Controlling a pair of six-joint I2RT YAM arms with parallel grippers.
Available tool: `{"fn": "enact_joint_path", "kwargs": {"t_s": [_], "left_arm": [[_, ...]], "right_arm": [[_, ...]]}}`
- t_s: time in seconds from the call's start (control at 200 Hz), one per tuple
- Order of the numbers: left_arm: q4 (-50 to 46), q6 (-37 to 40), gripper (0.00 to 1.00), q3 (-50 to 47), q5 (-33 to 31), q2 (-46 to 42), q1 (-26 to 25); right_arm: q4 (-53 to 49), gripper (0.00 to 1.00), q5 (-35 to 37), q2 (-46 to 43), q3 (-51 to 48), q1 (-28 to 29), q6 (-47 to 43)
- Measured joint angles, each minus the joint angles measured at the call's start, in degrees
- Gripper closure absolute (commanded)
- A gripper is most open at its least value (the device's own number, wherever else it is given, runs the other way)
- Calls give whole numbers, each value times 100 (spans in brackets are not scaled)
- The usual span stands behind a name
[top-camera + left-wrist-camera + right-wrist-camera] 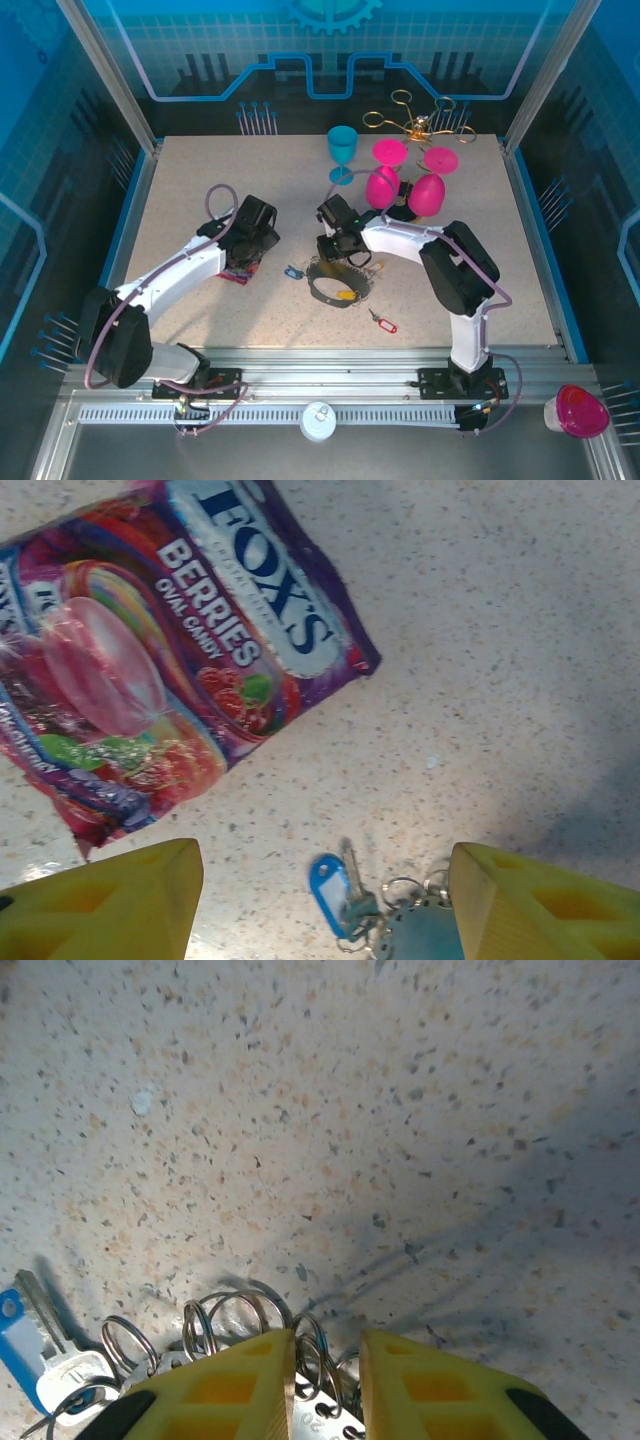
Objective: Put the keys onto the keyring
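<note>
One keyring [322, 296], one blue key [293, 270], one red key [383, 322]

Left gripper [325, 905] jaws wide apart, pointing down; right gripper [327, 1380] nearly closed, closing over keyring [322, 296] coil; both arms extended forward

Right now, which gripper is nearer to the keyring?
Right. The right gripper sits at the far edge of the keyring, fingers closing over its coils; the left gripper hangs open off to its left, by the candy bag.

Candy bag [170, 660] by left arm: "FOX'S", "BERRIES", "OVAL CANDY". Some other legible text.
</note>
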Motion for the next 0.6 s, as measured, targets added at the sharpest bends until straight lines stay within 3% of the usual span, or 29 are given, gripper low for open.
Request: {"fn": "enact_joint_path", "kwargs": {"t_s": [0.595], "left_arm": [[105,0,34,-234,-66,-184,81]], "right_arm": [[-588,84,-190,424,531,24,-203]]}}
